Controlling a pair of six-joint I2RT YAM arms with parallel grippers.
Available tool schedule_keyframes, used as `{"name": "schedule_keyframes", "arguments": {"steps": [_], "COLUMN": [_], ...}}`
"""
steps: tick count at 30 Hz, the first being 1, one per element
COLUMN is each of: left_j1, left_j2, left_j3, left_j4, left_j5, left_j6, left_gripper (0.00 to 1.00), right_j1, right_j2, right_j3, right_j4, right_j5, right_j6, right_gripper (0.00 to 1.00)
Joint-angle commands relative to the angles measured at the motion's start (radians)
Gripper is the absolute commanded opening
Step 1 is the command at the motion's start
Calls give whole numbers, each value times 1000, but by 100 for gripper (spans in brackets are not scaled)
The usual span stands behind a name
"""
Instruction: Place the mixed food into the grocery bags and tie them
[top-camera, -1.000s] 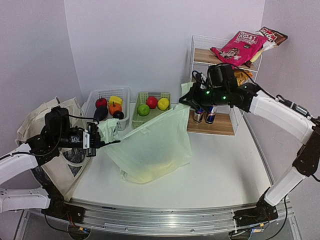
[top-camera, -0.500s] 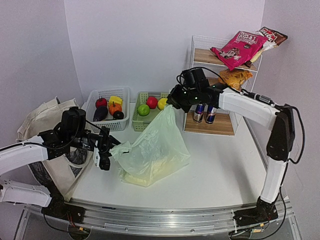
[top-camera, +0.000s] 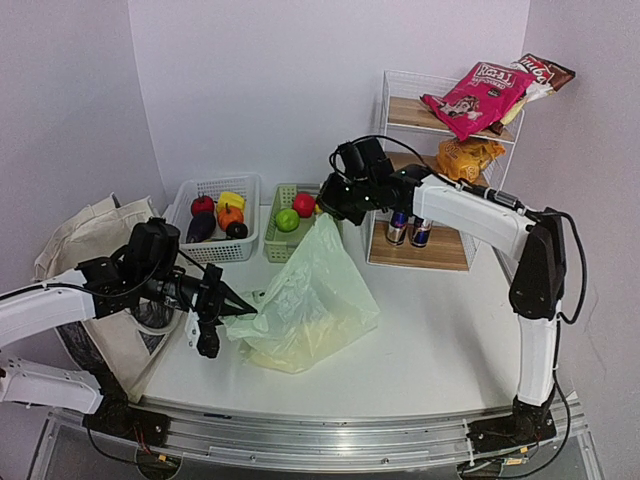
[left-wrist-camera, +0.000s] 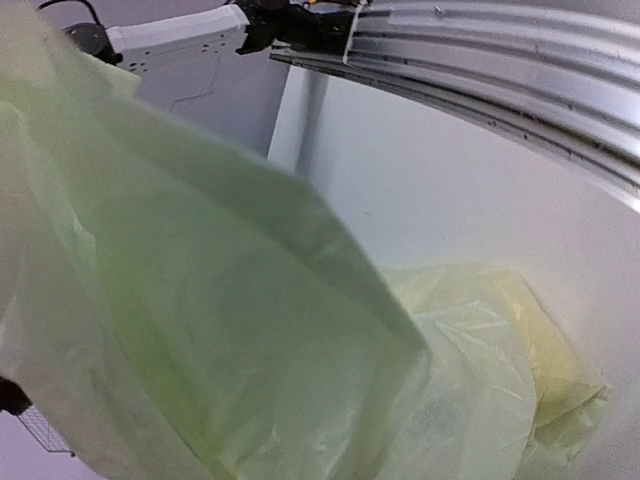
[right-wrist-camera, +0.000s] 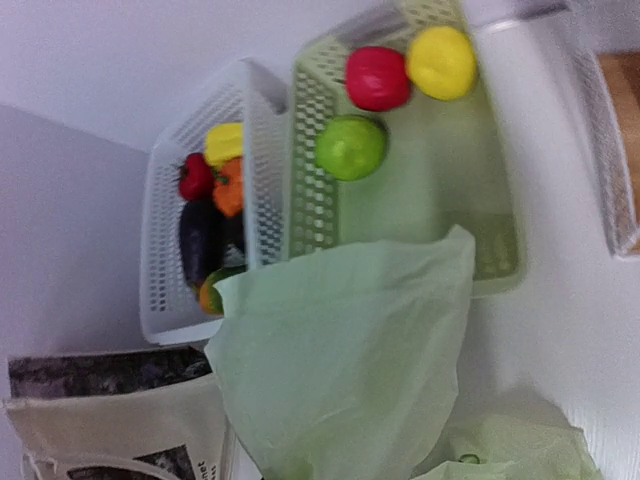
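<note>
White table, pale lavender walls behind and to both sides, metal rail along the near edge. Mid-table, the pale-green plastic bag, slumped at the base, rising to a peak, lower part tinted yellow from within.

Right arm: jaws pinched tight on the bag's top corner. Left arm: jaws clamped on the bag's left edge.

Left of the bag, a cream canvas tote with dark print, mouth sagging.

Behind the bag, two plastic baskets side by side:
- white basket, with red, yellow, orange and dark purple produce
- green basket, with one green, one red and one yellow fruit

Behind and right of the bag, a wire rack with wooden shelves:
- drink cans on the lowest
- an orange packet above
- a pink snack packet and a brown packet on top
</note>
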Motion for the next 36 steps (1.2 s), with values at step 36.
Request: {"name": "schedule_keyframes", "arguments": {"steps": [36], "left_j1": [-29], "left_j2": [309], "left_j3": [436], "left_j4": [-60], "left_j5": [42], "left_j6": [-1147], "left_gripper": [0], "right_j1": [150], "right_j2": [-302], "right_j3": [-306], "right_j4": [355], "right_j5": [-778], "right_j6": [-713], "right_gripper": [4]}}
